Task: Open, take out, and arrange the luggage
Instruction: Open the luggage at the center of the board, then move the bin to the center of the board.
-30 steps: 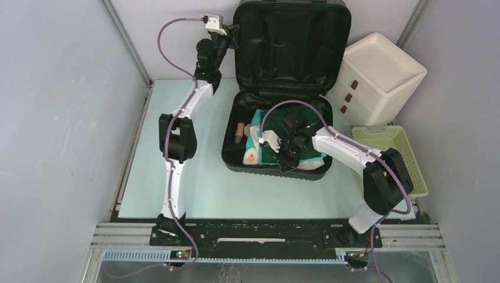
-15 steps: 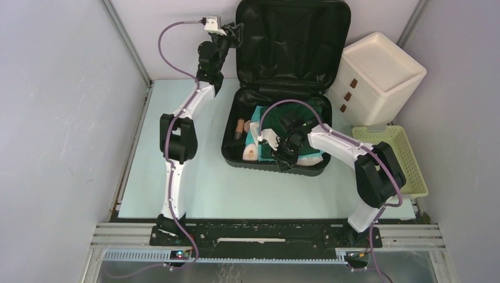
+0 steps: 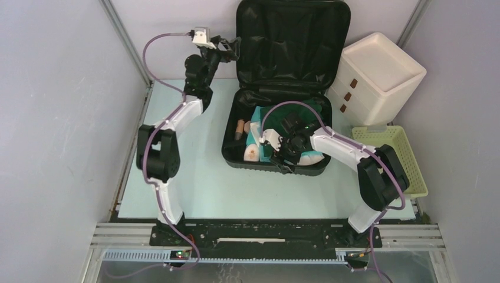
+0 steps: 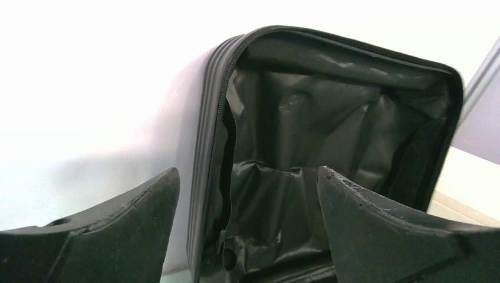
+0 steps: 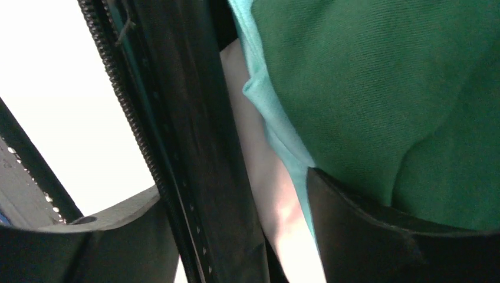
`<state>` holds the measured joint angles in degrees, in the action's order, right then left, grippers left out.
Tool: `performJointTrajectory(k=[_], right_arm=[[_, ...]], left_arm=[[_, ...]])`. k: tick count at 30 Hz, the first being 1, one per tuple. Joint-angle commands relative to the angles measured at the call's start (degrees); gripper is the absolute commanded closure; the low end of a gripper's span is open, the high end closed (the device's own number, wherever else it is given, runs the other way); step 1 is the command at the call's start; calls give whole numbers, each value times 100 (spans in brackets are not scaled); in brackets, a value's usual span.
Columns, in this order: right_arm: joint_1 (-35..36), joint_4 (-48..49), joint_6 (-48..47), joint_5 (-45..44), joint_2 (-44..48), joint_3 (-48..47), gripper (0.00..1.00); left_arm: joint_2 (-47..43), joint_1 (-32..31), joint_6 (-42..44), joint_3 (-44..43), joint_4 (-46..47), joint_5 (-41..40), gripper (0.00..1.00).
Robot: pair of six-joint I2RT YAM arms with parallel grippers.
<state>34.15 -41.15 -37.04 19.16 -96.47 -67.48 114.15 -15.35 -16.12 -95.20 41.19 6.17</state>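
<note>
The black luggage [image 3: 293,44] lies open, its lid upright against the back wall and its base [image 3: 233,156] flat on the table. Inside are a green cloth [image 3: 295,112], a teal cloth [image 3: 257,118], a white item [image 3: 252,154] and a small brown item [image 3: 239,128]. My left gripper [image 3: 233,44] hangs open just left of the lid's edge; in the left wrist view the lid's lining [image 4: 330,118] shows beyond the gripper [image 4: 247,194]. My right gripper [image 3: 285,158] is open astride the base's front rim [image 5: 188,147], beside the green cloth [image 5: 383,88].
A white three-drawer box [image 3: 377,76] stands right of the luggage, with a pale yellow slatted basket [image 3: 395,156] in front of it. Grey walls close in both sides. The pale table [image 3: 194,177] shows bare left of and in front of the luggage.
Both grippers have gone from shut to open. The left arm let go of the lid's edge and swung left; the right one released the front rim. The lid stays upright.
</note>
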Motion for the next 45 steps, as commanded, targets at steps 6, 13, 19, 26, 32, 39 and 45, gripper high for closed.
performJointTrajectory(k=[6,13,19,26,32,39,45], right_arm=[[-422,-113,-437,256,1202,-11,0],[-620,-988,-1093,1272,2073,95,0],[-1541,-1767,-1618,2577,3298,111,0],[-3032,-1509,-204,2899,4198,238,0],[-4319,-1497,392,3398,4377,769,0],[-5914,698,2162,2282,5052,2185,2],[-6148,1308,2197,1473,4478,2575,9]], left_arm=[[-2459,59,282,1767,-909,335,6],[-4039,74,135,2812,-2509,870,1],[-5199,165,153,3418,-3690,1414,0],[-6550,272,146,4367,-4688,1404,0],[-7403,275,694,5253,-5501,1358,0],[-8116,278,962,6024,-5631,1198,0],[-8144,274,918,5998,-5626,1218,0]])
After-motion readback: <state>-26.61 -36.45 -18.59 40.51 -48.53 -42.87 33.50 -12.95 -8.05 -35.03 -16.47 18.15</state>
